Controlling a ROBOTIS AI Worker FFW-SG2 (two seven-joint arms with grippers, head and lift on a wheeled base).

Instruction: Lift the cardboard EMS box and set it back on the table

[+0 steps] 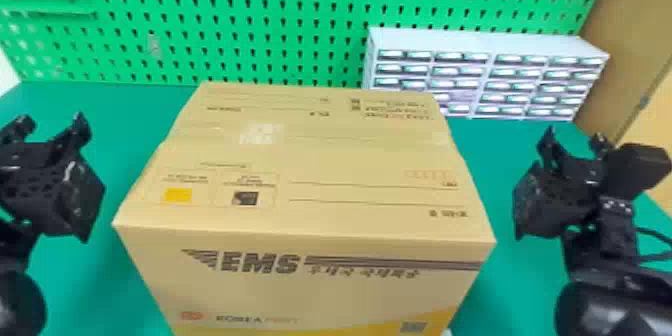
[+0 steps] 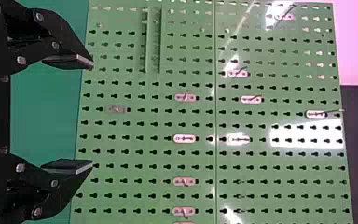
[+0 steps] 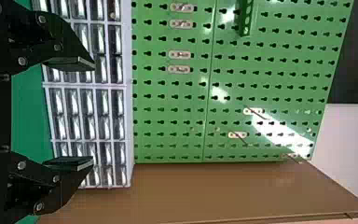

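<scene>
the cardboard ems box (image 1: pixel 310 180) rests on the green table (image 1: pixel 590 135) between the two grippers, touching neither; left gripper (image 1: pixel 47 125): beside the box's left side, fingers spread, nothing between them; right gripper (image 1: pixel 575 140): beside the box's right side, fingers likewise spread; the drawer cabinet (image 1: pixel 490 42) stands behind, in front of the green pegboard (image 1: pixel 280 25).
</scene>
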